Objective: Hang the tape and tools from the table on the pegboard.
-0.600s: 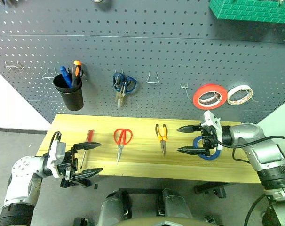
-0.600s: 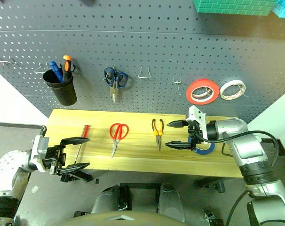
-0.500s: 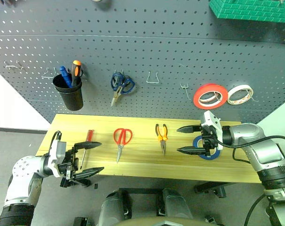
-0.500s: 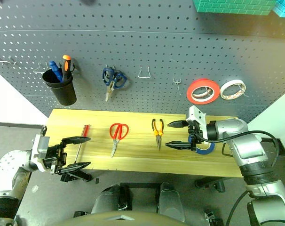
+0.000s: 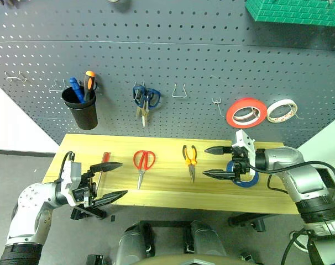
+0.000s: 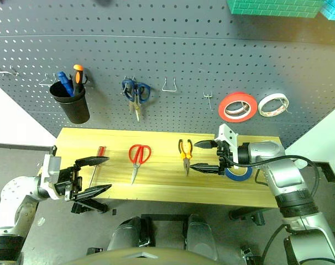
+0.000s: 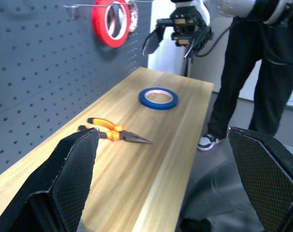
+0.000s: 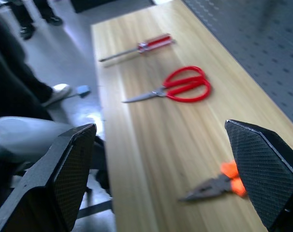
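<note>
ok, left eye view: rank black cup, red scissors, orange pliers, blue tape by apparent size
1. black cup
2. red scissors
3. orange pliers, only slightly shorter than the scissors
4. blue tape, partly hidden behind the right gripper, so its rank is unsure

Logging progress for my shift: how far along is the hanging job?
The blue-handled scissors, red tape and white tape hang on the pegboard. The blue ring-shaped tape roll, orange-and-black-handled pliers, red-handled scissors and slim red-handled screwdriver all lie on the light yellow wooden table. The left gripper and right gripper are open, holding nothing. All four remain.
</note>
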Controlling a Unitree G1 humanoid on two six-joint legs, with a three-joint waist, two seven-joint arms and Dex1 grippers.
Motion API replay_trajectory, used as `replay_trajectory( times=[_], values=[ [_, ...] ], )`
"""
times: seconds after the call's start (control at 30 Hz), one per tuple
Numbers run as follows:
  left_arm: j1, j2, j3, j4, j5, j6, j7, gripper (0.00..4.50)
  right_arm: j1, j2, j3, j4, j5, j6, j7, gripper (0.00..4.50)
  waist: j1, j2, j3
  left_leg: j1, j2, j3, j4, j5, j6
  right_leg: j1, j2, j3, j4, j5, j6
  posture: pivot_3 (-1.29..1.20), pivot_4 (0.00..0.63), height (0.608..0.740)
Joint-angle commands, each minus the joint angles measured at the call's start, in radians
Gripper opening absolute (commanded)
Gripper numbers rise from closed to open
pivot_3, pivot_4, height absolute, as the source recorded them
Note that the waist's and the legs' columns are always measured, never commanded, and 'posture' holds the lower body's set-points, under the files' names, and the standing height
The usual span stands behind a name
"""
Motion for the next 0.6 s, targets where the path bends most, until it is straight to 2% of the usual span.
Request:
replay_trajectory(
  times=[0.03, 0.27, 0.47, 0.6],
  values=[
    [-0.027, -0.014, -0.021, 0.021, 0.054, -0.035, 0.045, 4.44, 0.007, -0.018, -0.017, -0.030, 0.016, 0.069, -0.015, 4.50, 0.000, 0.000, 0.000, 0.000, 0.000, 0.000, 0.000, 0.000, 0.000, 0.000, 0.000, 0.000, 0.000, 0.000, 0.000, -0.08, 0.094, 0.730],
    [-0.132, -0.056, -0.040, 0.093, 0.138, -0.084, 0.157, 4.44, 0.024, -0.051, -0.032, -0.012, -0.011, 0.081, -0.034, 4.50, 0.000, 0.000, -0.001, 0.000, 0.000, 0.000, 0.000, 0.000, 0.000, 0.001, 0.000, 0.000, 0.000, 0.001, 0.002, -0.07, 0.097, 0.730],
    [-0.217, -0.025, -0.125, 0.177, 0.168, -0.033, 0.078, 4.44, 0.038, -0.098, -0.030, -0.006, -0.046, 0.072, -0.045, 4.50, -0.001, 0.000, -0.001, 0.000, -0.001, 0.000, 0.000, 0.001, 0.002, 0.003, 0.001, 0.000, 0.000, 0.002, 0.003, -0.08, 0.115, 0.730],
    [-0.261, -0.034, -0.161, 0.231, 0.184, -0.068, 0.035, 4.44, 0.055, -0.115, -0.021, 0.003, -0.094, 0.066, -0.082, 4.50, -0.001, -0.001, 0.004, 0.000, 0.000, 0.000, 0.000, 0.001, 0.002, 0.002, 0.001, 0.000, 0.000, 0.001, 0.002, -0.10, 0.160, 0.730]
  ],
)
